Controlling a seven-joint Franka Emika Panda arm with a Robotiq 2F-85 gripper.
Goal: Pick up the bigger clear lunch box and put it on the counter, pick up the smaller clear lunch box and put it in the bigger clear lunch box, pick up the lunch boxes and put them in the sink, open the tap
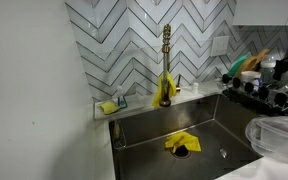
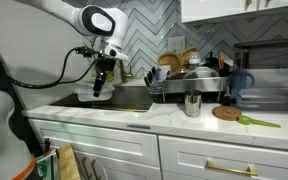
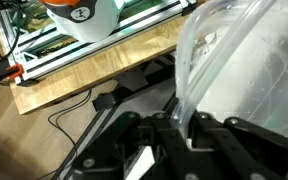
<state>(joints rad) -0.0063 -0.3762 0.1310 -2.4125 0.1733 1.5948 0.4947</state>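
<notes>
The see-through colourless plastic lunch box with rounded corners (image 3: 246,62) fills the right side of the wrist view. Its thin wall runs down between the two dark fingers (image 3: 154,132) of the pincer (image 3: 180,128). The pincer is clenched on that wall, with one finger on each side of it. In an exterior view the pincer (image 2: 100,88) points down from the white arm, and the lunch box (image 2: 91,98) shows as a pale shape just under it. The box is low over the flat white tabletop (image 2: 134,116), but I cannot tell whether it touches the surface. In an exterior view the deep rectangular stainless-steel sink (image 1: 229,125) holds a crumpled yellow cloth (image 1: 181,143) by its drain. The tall, slim brass-gold tap (image 1: 166,62) stands upright behind the basin.
</notes>
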